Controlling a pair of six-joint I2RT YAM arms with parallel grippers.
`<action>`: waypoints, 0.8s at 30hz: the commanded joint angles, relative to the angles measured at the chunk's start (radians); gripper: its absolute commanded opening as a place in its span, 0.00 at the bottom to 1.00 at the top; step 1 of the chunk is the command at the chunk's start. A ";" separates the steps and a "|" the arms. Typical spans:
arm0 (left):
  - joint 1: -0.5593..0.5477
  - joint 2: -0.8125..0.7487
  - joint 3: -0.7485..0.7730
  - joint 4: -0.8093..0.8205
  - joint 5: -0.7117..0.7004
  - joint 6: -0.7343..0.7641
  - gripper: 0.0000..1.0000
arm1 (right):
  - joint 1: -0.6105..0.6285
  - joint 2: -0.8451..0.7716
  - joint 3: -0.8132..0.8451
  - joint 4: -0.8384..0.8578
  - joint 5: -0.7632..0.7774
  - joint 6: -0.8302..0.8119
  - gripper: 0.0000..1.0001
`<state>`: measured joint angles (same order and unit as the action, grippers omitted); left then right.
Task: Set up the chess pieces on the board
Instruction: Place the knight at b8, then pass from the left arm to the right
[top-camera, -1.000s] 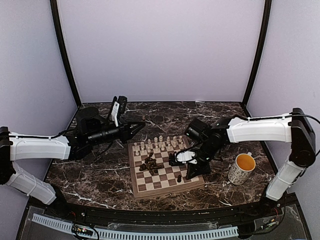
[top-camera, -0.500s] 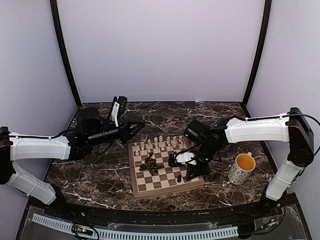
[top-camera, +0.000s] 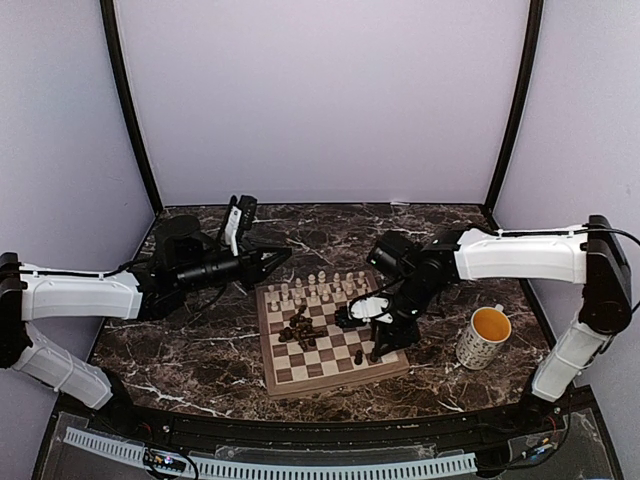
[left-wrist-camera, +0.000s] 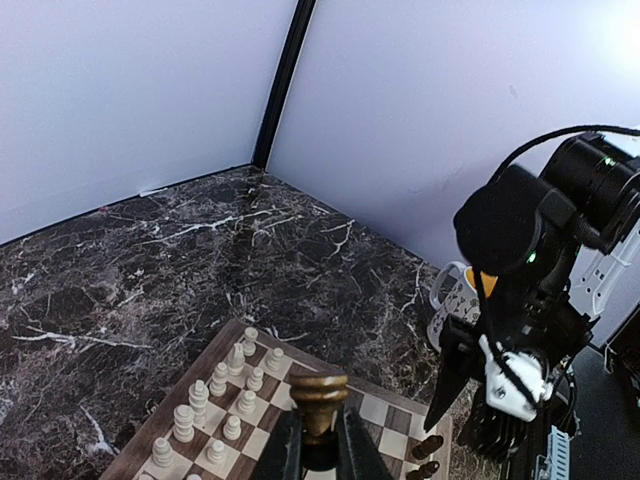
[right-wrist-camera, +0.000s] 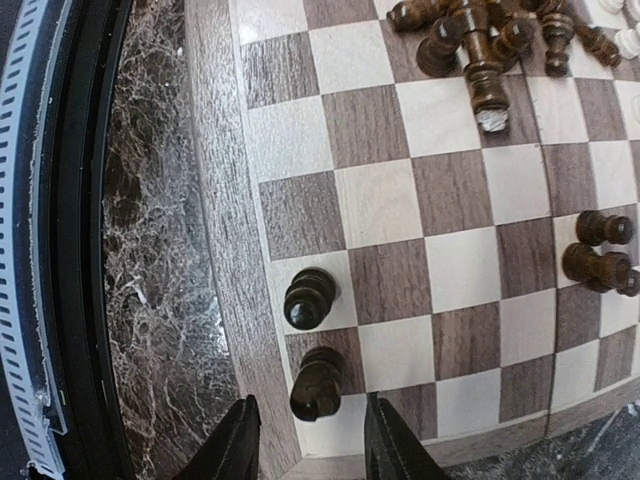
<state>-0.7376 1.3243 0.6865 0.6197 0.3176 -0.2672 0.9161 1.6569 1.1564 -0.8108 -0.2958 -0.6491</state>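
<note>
R gripper (right-wrist-camera: 312, 425) has opened, jaws apart by 2 dark edge pcs (right-wrist-camera: 310, 297); L gripper (left-wrist-camera: 318, 432) clamped on 1 dark piece (left-wrist-camera: 320, 392).

The light is soft and even, with only faint shadows. A bright glow washes out the wall (left-wrist-camera: 615, 40) at the right in the left wrist view. The board (right-wrist-camera: 400, 200) looks bent near the edges in the right wrist view.

Pale lilac walls (top-camera: 320, 100), black corner posts (top-camera: 131, 110), dark marble tabletop (top-camera: 180, 350) with white veins, soft even light
</note>
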 joint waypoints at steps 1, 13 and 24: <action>-0.001 0.003 0.033 -0.083 0.042 0.014 0.08 | -0.023 -0.101 0.112 -0.090 -0.004 -0.034 0.38; -0.051 0.173 0.214 -0.461 0.363 0.022 0.08 | -0.028 -0.112 0.327 -0.043 0.214 -0.167 0.34; -0.109 0.334 0.322 -0.566 0.589 -0.039 0.09 | 0.134 -0.023 0.363 -0.059 0.233 -0.204 0.38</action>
<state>-0.8474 1.6646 0.9825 0.0715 0.7853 -0.2638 1.0054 1.6260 1.4986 -0.8700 -0.0948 -0.8299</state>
